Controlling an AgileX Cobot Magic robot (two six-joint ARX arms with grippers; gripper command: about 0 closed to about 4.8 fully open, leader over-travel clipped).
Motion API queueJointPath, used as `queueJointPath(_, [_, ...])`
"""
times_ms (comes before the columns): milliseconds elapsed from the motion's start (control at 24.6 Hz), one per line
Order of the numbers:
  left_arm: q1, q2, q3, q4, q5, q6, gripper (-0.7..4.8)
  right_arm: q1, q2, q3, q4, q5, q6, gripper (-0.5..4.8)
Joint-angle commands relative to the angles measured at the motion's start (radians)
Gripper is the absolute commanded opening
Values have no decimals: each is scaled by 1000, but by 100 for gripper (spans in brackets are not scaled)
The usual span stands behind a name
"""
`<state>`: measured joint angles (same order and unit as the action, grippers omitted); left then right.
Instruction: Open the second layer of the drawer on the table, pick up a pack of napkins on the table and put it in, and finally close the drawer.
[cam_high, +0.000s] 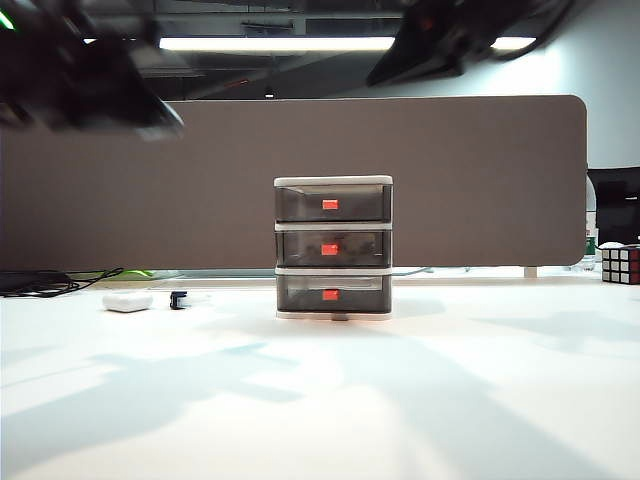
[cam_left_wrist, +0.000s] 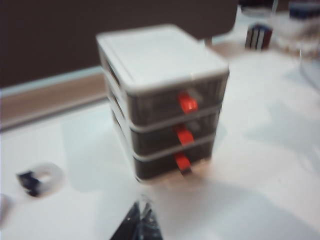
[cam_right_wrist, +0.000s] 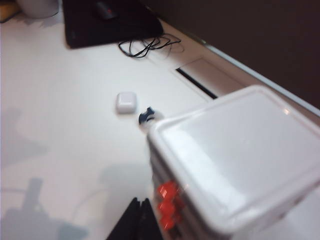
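The drawer (cam_high: 333, 248) stands mid-table with its three smoky tiers pushed in. The second layer (cam_high: 350, 249), the middle tier, is flush with the frame and shows its red-orange tab (cam_left_wrist: 183, 135). No pack of napkins shows on the table (cam_high: 320, 400). Both arms hang blurred high above the table, the left arm (cam_high: 80, 85) at upper left and the right arm (cam_high: 450, 40) at upper right. My left gripper (cam_left_wrist: 141, 207) is shut and empty, off the cabinet's front. My right gripper (cam_right_wrist: 140, 201) is also shut and empty, higher than the cabinet's top.
A small white rounded case (cam_high: 127, 301) and a small dark object (cam_high: 180, 300) lie left of the cabinet. A Rubik's cube (cam_high: 620, 265) sits at the far right edge. A grey partition (cam_high: 150, 200) backs the table, with black gear and cables (cam_right_wrist: 110, 22) at the far left.
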<state>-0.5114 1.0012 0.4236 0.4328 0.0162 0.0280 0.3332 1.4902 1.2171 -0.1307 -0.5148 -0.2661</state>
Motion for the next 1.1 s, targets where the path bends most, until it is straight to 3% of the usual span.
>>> queueJointPath(41, [2,-254,-56,-249,-103,-3,-6,1,-167,-137,29,46,37,-5])
queueJointPath(244, [2,-636,-141,-431,-180,-35,-6,5,-462,-410,80,73,113,-5])
queueJointPath(366, [2,-823,-209,-515,-232,-147,-6,8,-588,-558,75,95,174,-5])
queueJointPath(488, [2,-986,-254,-595,-238,-202,-6,35,-701,-678,83,100,221,-5])
queueJointPath(692, [-3,-997,-260,-687,-219,-205,-6,95,-872,-812,92,195,250,-5])
queueJointPath(854, [-3,-999,-270,-683,-222,-223,-6,139,-1007,-893,88,345,261,-5])
queueJointPath(1098, [-3,-999,-272,-692,-240,-223,-6,158,-1163,-995,81,406,287,-5])
